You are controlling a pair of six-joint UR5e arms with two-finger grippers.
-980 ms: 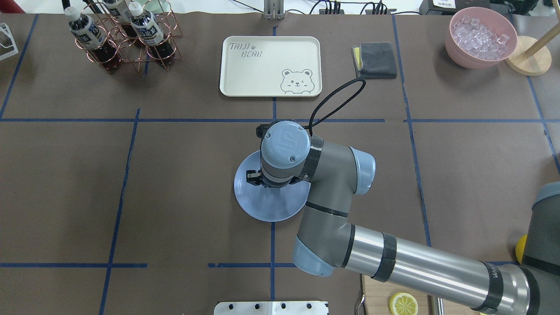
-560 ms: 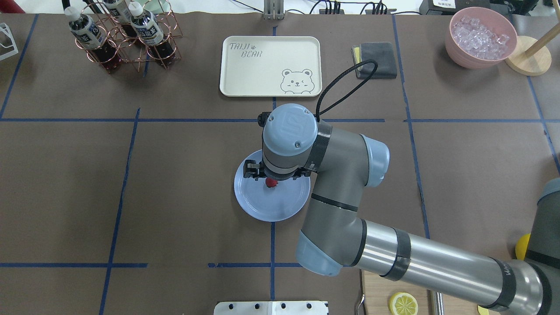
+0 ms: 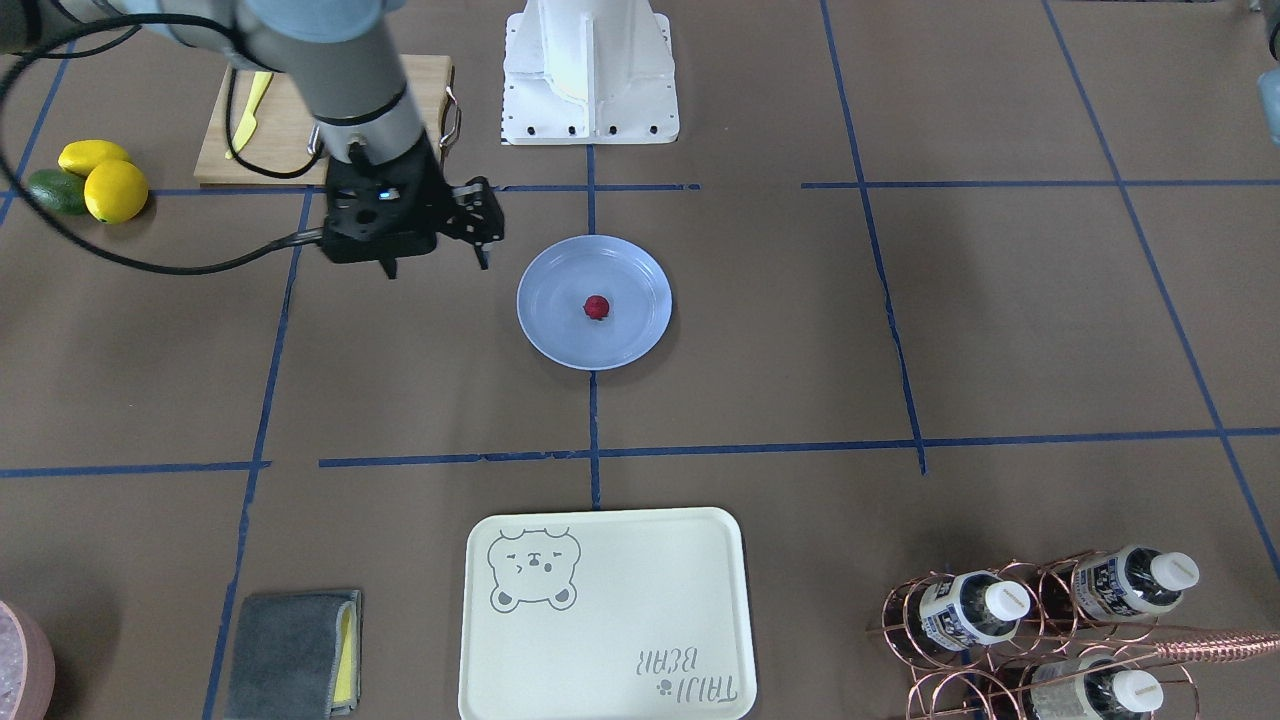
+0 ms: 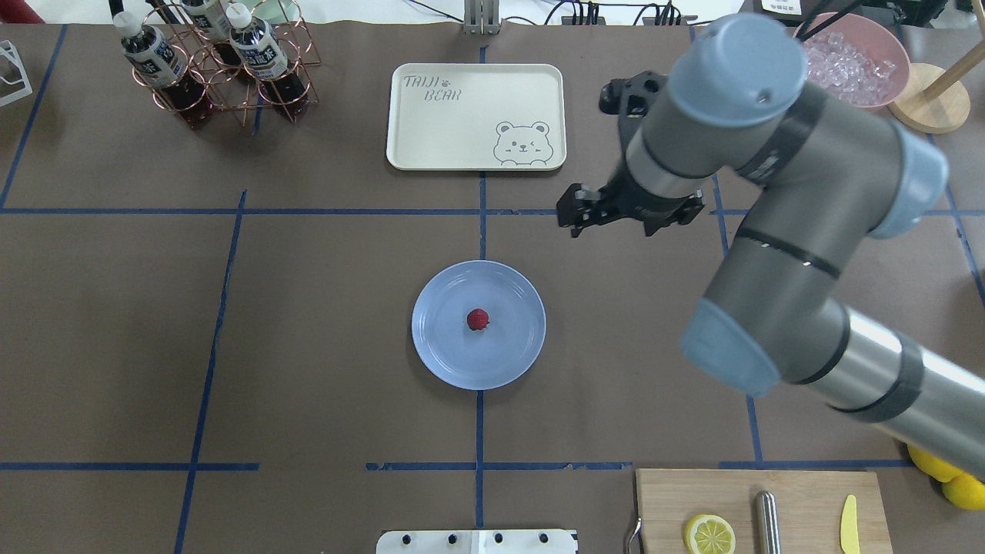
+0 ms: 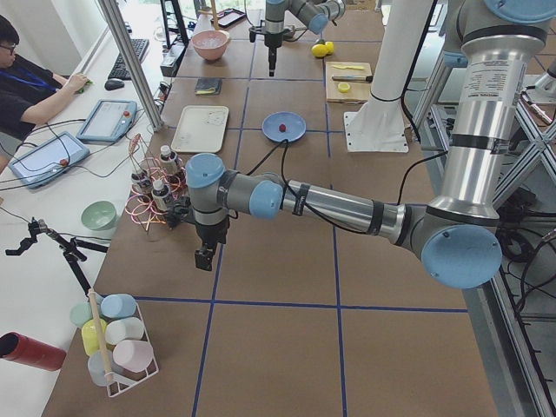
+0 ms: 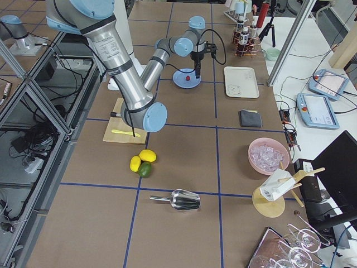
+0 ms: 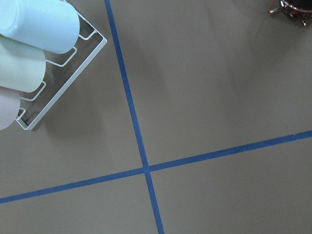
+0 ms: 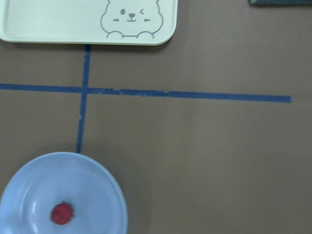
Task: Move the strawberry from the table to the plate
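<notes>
I'm seeing the strawberry [image 4: 478,318] lying mid-plate [image 4: 439,346] on the bench [image 4: 308,308]. My right tool [image 3: 436,266] is hanging released, clear of the plate. The left tool is open and empty.

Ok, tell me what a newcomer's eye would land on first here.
The red strawberry, lying alone in the middle of the blue-grey plate at the centre of the table. Next, the right gripper, hanging open beside the plate, apart from it and holding nothing.
</notes>
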